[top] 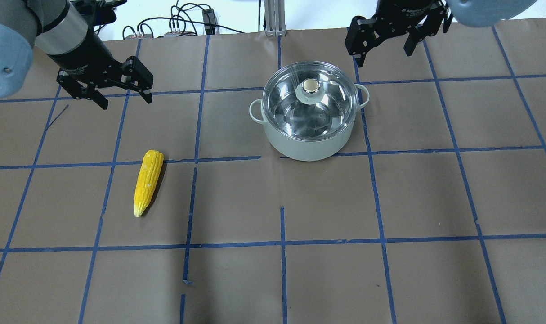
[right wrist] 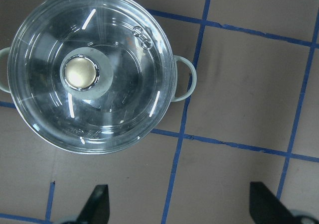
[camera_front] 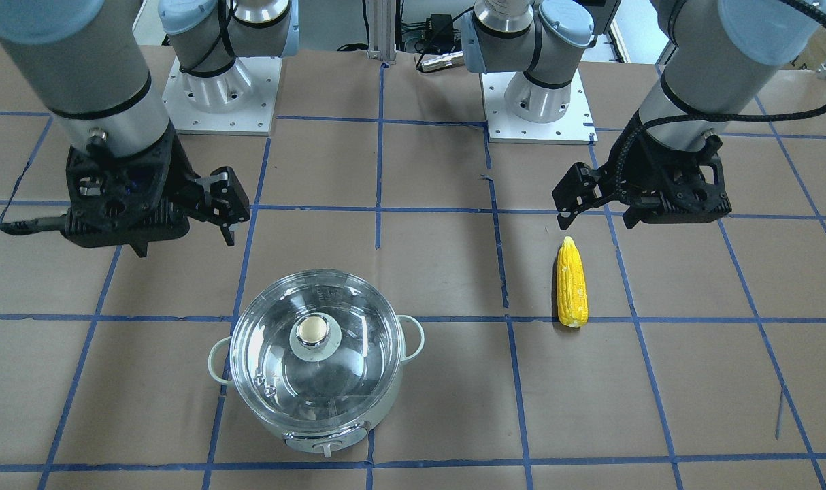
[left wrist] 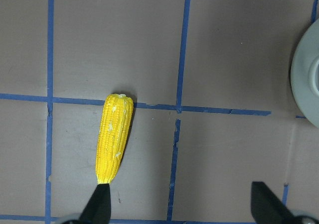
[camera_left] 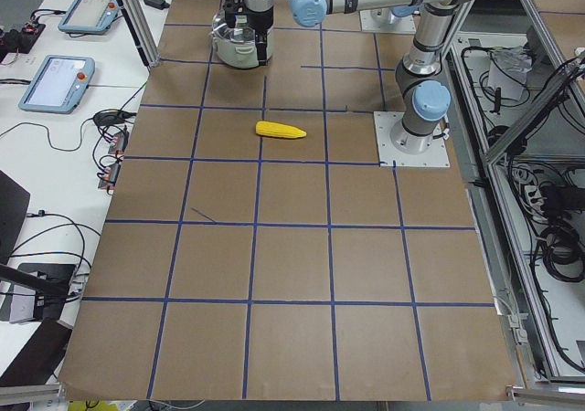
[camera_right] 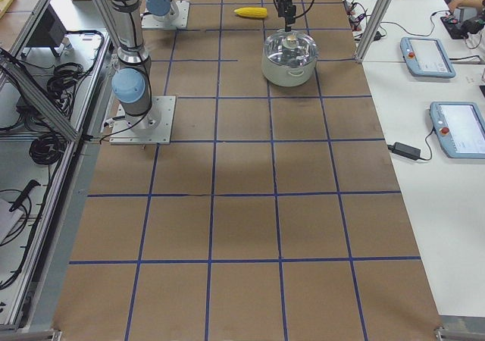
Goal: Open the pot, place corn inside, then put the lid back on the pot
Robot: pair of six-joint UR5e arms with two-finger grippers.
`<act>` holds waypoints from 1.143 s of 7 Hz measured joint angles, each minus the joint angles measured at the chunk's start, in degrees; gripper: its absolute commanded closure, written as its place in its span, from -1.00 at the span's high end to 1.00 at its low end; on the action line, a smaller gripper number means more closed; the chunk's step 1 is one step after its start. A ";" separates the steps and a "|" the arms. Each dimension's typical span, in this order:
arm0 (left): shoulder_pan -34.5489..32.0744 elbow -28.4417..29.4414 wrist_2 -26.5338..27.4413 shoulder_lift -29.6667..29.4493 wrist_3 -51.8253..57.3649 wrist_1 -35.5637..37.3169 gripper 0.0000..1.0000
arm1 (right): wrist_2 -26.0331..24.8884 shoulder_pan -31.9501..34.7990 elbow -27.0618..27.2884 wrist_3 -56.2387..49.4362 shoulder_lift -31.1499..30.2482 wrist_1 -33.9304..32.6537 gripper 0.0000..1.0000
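With the lid [top: 333, 110] closing the pot [top: 309, 146], the right claw [top: 384, 50] hangs spread and empty at its 1 o'clock, likely for the knob [top: 311, 86], while the left claw [top: 126, 101], equally spread, hovers at 11 o'clock of the corn [top: 148, 182] on the surface [top: 390, 202].

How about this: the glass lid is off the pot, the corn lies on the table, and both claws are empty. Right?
Not quite. The overhead exterior view shows the lid on the pot. The rest holds: the corn lies on the table, and the left gripper and right gripper are empty.
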 measured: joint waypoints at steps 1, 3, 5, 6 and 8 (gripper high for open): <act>0.74 -0.14 0.00 -0.12 1.54 0.01 1.00 | 0.39 -0.87 2.75 -0.63 -2.28 -0.75 1.00; 1.18 -2.06 0.20 -0.45 4.35 1.65 1.00 | 2.34 -4.45 5.77 -1.91 -5.46 -0.75 1.00; 1.19 -7.40 1.20 -0.78 5.67 8.77 1.00 | 2.45 -5.60 5.84 -2.31 -6.22 3.56 1.00; 1.24 -11.33 1.46 -0.70 7.16 13.72 1.00 | 2.08 -5.80 5.91 -2.22 -6.25 4.44 1.00; 2.08 -17.68 2.48 -0.30 11.19 21.86 1.00 | 2.23 -5.84 6.05 -1.89 -6.31 4.72 1.00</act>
